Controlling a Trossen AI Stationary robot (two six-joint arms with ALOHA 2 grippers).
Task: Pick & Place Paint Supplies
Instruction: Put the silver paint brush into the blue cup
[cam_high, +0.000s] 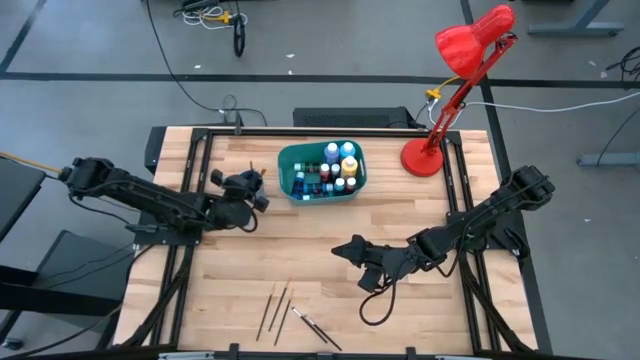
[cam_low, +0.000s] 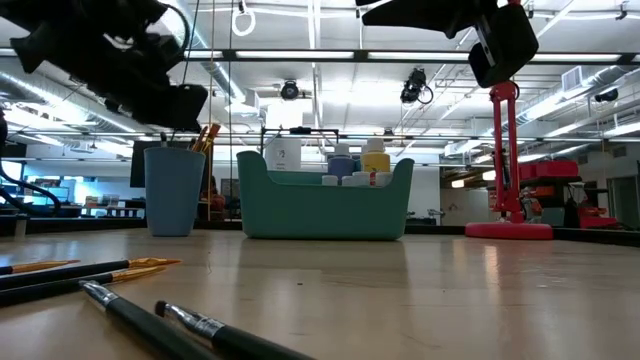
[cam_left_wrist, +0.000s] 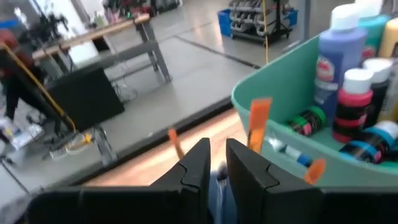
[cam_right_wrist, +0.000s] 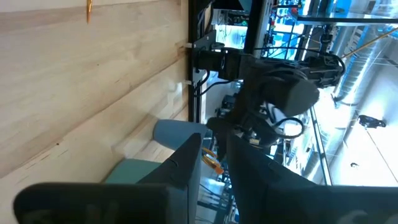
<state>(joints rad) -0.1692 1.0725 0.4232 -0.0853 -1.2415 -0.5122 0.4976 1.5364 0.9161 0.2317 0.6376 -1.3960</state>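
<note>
Brushes (cam_low: 150, 320) lay nearest the low camera, dark-handled and flat on the bare wood at the table's front edge. From above, these loose brushes (cam_high: 290, 310) were a small scatter. Most had their long axes running roughly from one o'clock to seven, and two lay from about ten o'clock to four.

On the left, the left gripper (cam_high: 255, 188) hung above the small blue cup (cam_low: 174, 190), which stood just beside the teal bin (cam_high: 285, 172) at its nine o'clock. In its own wrist view the left gripper's (cam_left_wrist: 216, 163) fingers stood a narrow gap apart with nothing visible between them. Orange-tipped brush handles (cam_left_wrist: 258, 121) stood upright in the cup below. From this claw the loose brushes lay at about five o'clock, well apart.

The bin held the paint bottles (cam_high: 335, 165), crowded together, some upright, pale caps up, and some lying on their sides.

Further right, the right gripper (cam_high: 347, 250) hovered over open table at the bin's six o'clock. Its fingers (cam_right_wrist: 186, 165) were slightly apart and empty. The scatter lay at about seven o'clock from it, and near. I judged the right arm the better placed for the next pick. Its fingers would need to straddle a handle across that one-to-seven line rather than along it.

At the far right, a red desk lamp (cam_high: 470, 60) stood at the bin's three o'clock, clear of both arms.
</note>
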